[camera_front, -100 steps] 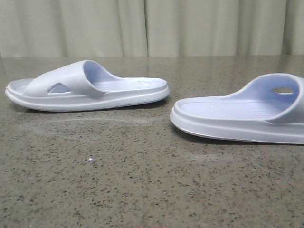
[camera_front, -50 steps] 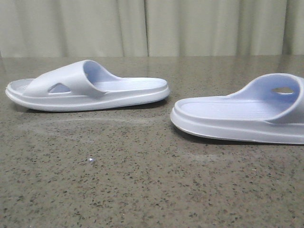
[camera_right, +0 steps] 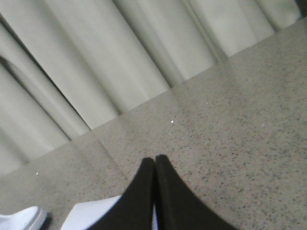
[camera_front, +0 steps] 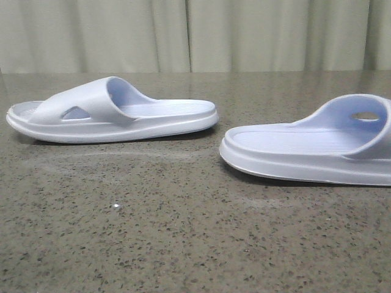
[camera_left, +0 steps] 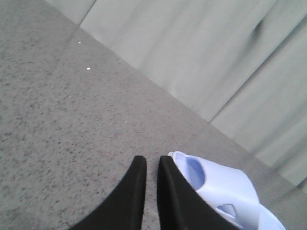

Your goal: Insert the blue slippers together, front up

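Note:
Two blue slippers lie sole-down on the speckled stone table, apart from each other. The left slipper has its strap to the left. The right slipper has its strap to the right and runs off the frame edge. Neither gripper shows in the front view. In the left wrist view my left gripper is empty, its jaws almost together with a thin gap, and a slipper lies just beside one finger. In the right wrist view my right gripper is shut and empty above a slipper's pale edge.
Pale pleated curtains hang behind the table's far edge. A small white speck lies on the table in front of the left slipper. Another pale slipper end shows at the corner of the right wrist view.

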